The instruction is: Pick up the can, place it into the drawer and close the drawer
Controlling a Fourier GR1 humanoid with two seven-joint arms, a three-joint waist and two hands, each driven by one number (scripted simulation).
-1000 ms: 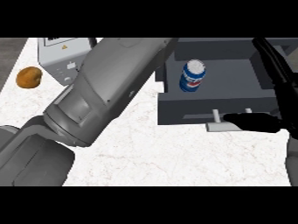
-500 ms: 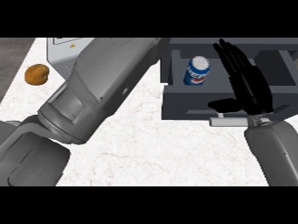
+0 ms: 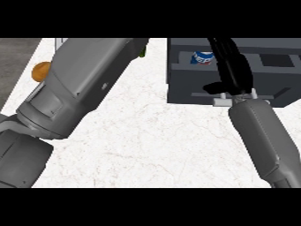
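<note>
Where the right forearm meets the counter's far side, the right hand [image 3: 229, 73] lies open, fingers straight, over the front wall of the dark grey drawer [image 3: 185, 84]. Just left of it, inside the drawer, sits the blue can [image 3: 201, 58].

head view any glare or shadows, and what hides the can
Head view: the counter is evenly lit, no glare or cast shadows; the drawer is dark grey; the right hand covers the right of the can; the left forearm blocks much of the counter's left.
</note>
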